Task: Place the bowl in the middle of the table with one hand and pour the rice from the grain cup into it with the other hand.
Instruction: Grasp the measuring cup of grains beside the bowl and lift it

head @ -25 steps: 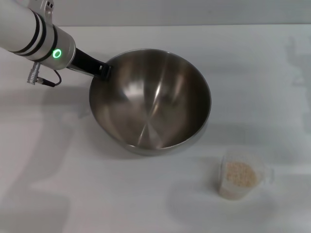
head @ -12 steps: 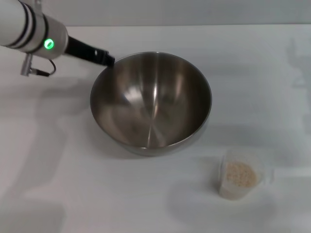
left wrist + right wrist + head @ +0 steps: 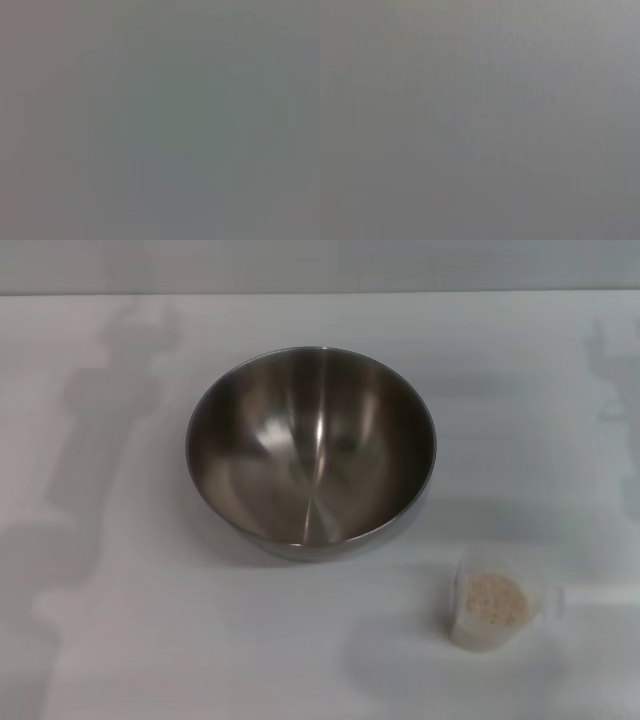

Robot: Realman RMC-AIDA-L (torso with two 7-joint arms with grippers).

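The stainless-steel bowl (image 3: 310, 450) stands upright and empty near the middle of the white table (image 3: 150, 640) in the head view. The clear plastic grain cup (image 3: 493, 605) stands upright near the front right of the bowl, apart from it, with pale rice (image 3: 494, 597) inside. Neither gripper shows in any view. Only arm shadows fall on the table at the left and far right. Both wrist views show a plain grey blur with nothing to make out.
The table's far edge (image 3: 320, 293) runs along the top of the head view, with a grey wall behind it.
My left arm let go of the bowl's far-left rim and drew back to the upper left, out of view. The bowl settled level. The cup has not moved.
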